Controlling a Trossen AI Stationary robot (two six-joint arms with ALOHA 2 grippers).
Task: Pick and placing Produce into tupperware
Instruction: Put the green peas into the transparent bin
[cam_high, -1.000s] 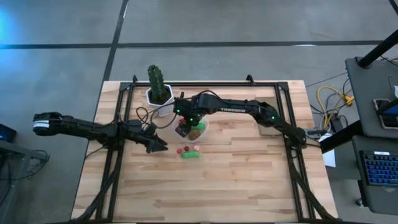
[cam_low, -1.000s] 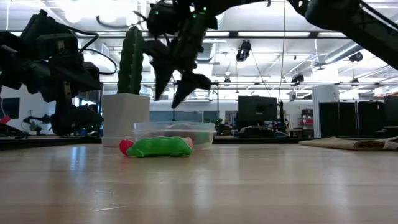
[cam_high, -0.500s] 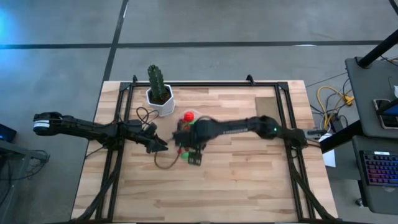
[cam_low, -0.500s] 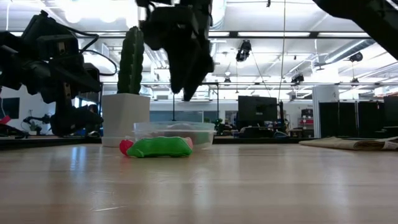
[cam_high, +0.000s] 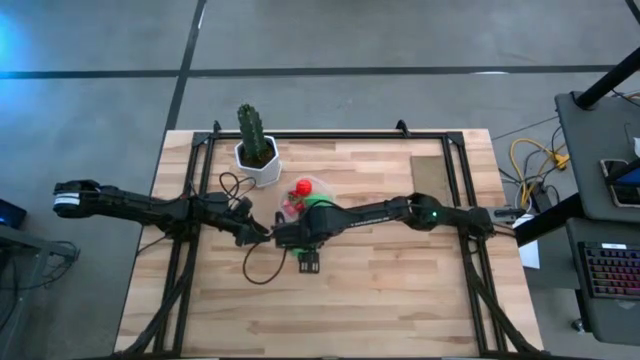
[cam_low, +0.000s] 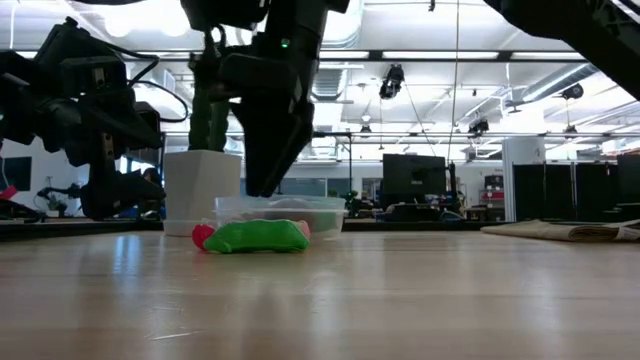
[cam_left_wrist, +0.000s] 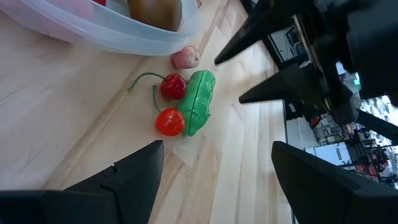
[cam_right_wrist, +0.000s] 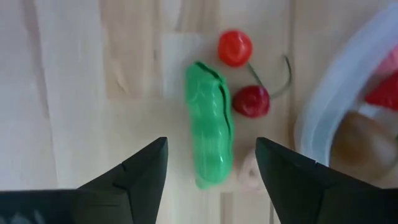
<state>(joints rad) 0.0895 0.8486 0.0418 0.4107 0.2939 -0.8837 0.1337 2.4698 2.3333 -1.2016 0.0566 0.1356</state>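
Observation:
The clear tupperware (cam_high: 291, 204) (cam_right_wrist: 328, 106) stands near the white cactus pot (cam_high: 258, 162). It holds a red ball (cam_high: 303, 187), a brown oval (cam_right_wrist: 357, 142) and a green piece. On the table beside it lie a green pod (cam_right_wrist: 210, 132) (cam_low: 258, 236), two red cherries (cam_right_wrist: 235, 48) on stems and a pink bit (cam_right_wrist: 249, 169). My right gripper (cam_right_wrist: 211, 186) (cam_high: 300, 240) hangs open above the pod, pointing down, one finger on each side of it, touching nothing. My left gripper (cam_left_wrist: 214, 186) (cam_high: 262, 233) waits open just left of the produce.
A tall green cactus (cam_high: 252, 128) in its white pot (cam_low: 200, 190) stands at the far side, left of the tupperware. Dark cables on the arms loop above the table. Bare wood (cam_high: 380, 290) stretches toward the near and right edges.
My right gripper has left the spot above the tupperware, swung toward the table's near edge and come down over the green pod. The produce on the table and my left arm have stayed where they were.

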